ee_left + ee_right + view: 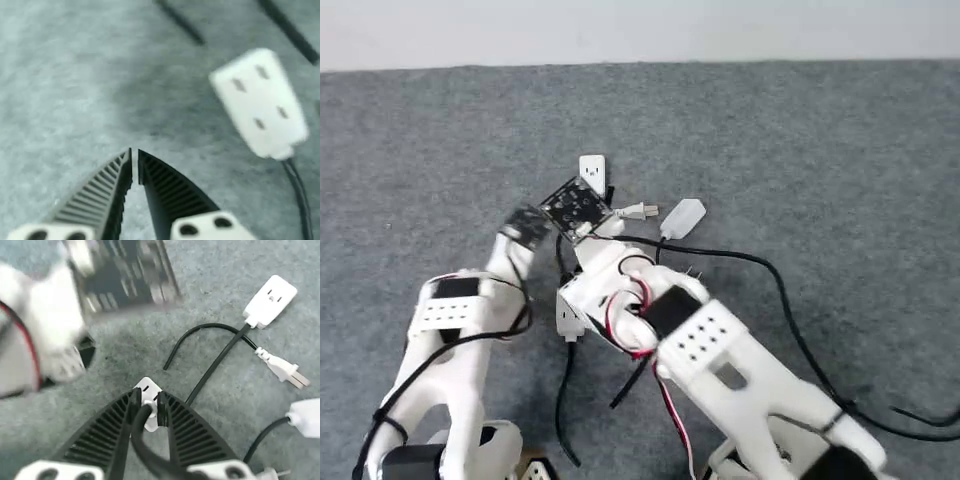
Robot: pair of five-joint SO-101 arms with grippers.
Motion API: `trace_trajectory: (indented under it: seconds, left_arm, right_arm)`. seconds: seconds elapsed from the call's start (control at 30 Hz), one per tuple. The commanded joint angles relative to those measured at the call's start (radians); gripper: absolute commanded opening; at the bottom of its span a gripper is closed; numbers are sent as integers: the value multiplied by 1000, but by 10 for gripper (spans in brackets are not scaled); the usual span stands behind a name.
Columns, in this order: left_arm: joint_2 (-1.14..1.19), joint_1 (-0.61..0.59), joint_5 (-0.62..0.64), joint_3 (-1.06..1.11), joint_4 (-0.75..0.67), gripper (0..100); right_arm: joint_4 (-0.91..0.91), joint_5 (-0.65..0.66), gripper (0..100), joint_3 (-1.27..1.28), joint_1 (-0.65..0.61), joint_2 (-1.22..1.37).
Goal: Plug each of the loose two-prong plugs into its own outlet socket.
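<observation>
Near the middle of the desk (840, 150), the right tool (148, 396) is clamped on a black cord (142, 437) just behind its white end fitting (148, 385). Judging by this, the carry toward a socket is under way. The next move calls for lining that end up squarely with the outlet socket (270, 300), which lies beside the loose plug (287, 372). The left tool (134, 152), fingers together and empty, hangs near a slotted socket block (260, 102). Both arms are crowded close together and the trailing cords could snag, while open room lies toward the far and right edges.

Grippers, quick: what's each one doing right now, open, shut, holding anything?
Left gripper: shut, holding nothing.
Right gripper: shut on a black cord at its white end piece.
</observation>
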Motion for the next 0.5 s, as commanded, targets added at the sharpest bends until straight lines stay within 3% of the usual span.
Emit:
trace_trajectory:
  seconds: [0.0, 0.47]
  left_arm:
    - [-23, -78, 60, -65, -26, 12]
    - [-23, -109, 92, -71, -49, 13]
  right_arm:
    - [-93, 54, 8, -17, 15, 76]
    - [-162, 101, 8, -57, 7, 191]
